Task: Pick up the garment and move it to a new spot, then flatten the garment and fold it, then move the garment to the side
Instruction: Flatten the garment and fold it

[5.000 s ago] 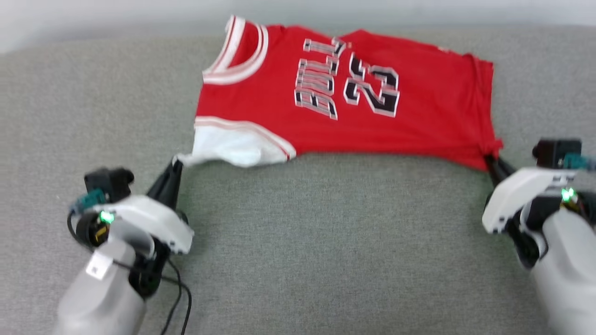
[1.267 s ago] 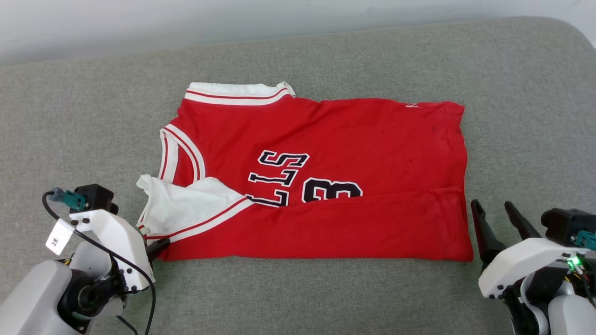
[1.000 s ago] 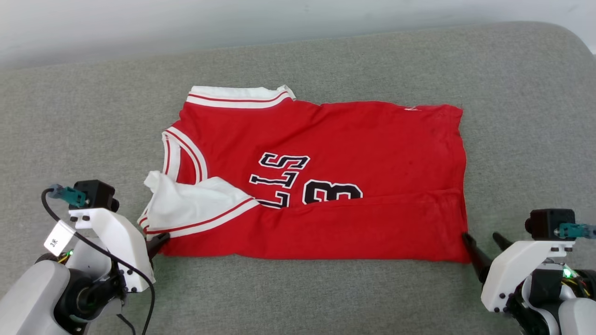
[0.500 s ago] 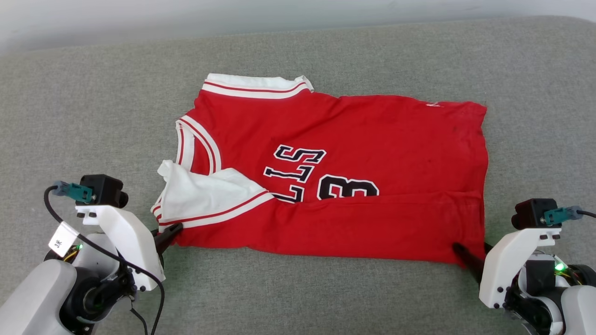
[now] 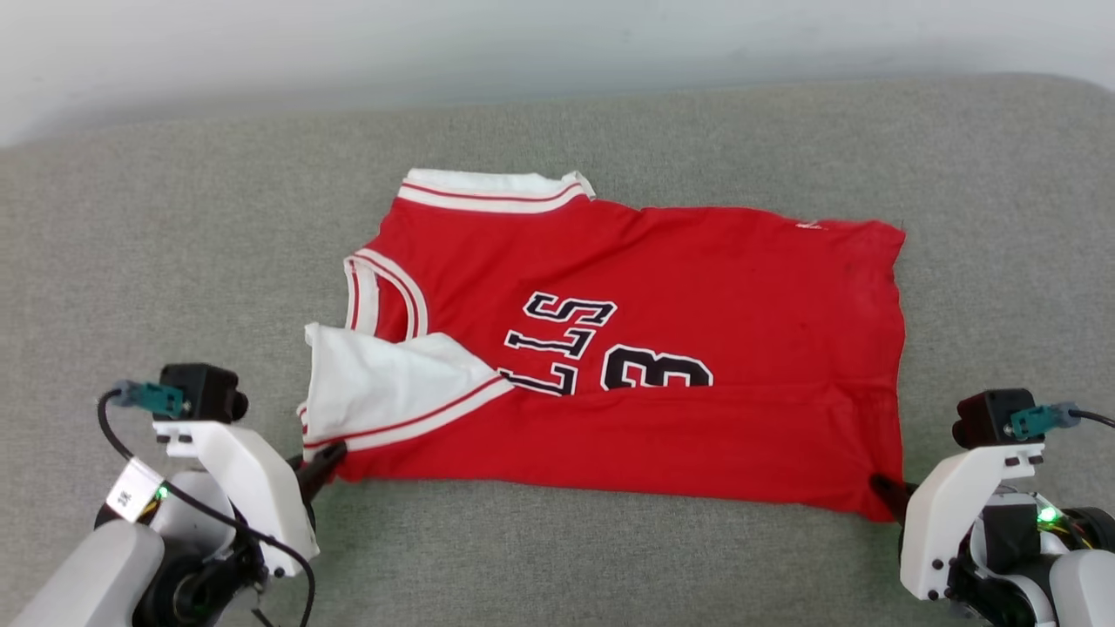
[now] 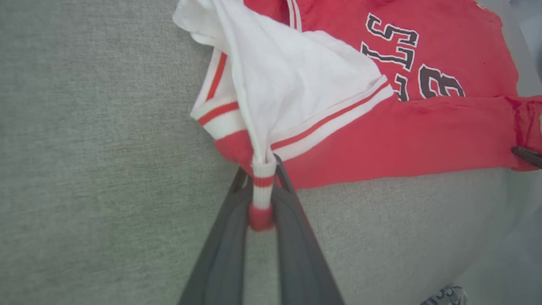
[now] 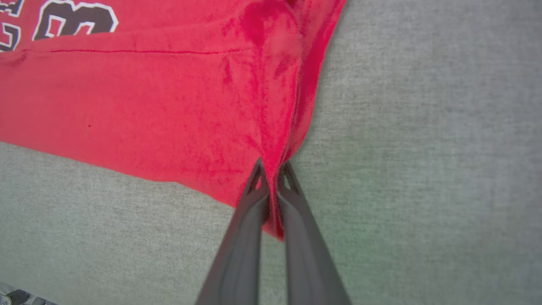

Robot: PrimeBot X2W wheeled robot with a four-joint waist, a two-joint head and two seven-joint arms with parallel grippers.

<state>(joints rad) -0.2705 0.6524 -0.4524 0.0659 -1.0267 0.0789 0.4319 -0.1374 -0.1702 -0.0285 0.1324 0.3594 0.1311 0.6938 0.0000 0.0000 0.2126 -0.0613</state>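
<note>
The garment (image 5: 662, 348), a red jersey with white sleeves and black lettering, lies spread on the grey cushion (image 5: 557, 557), its near long edge folded over. My left gripper (image 5: 327, 455) is shut on the striped trim of the near white sleeve (image 6: 296, 84), which bunches between the fingers (image 6: 228, 237). My right gripper (image 5: 881, 488) is shut on the garment's near right hem corner (image 7: 275, 148), the red cloth pinched between its fingers (image 7: 250, 228). The right gripper's tip also shows at the far right of the left wrist view (image 6: 527, 156).
The grey cushion runs wide to the left, right and front of the garment. A pale wall (image 5: 348, 43) rises behind the cushion's far edge.
My right gripper has reached the near right hem corner and shut on it. The left gripper has kept its hold on the sleeve trim. The camera has shifted a little.
</note>
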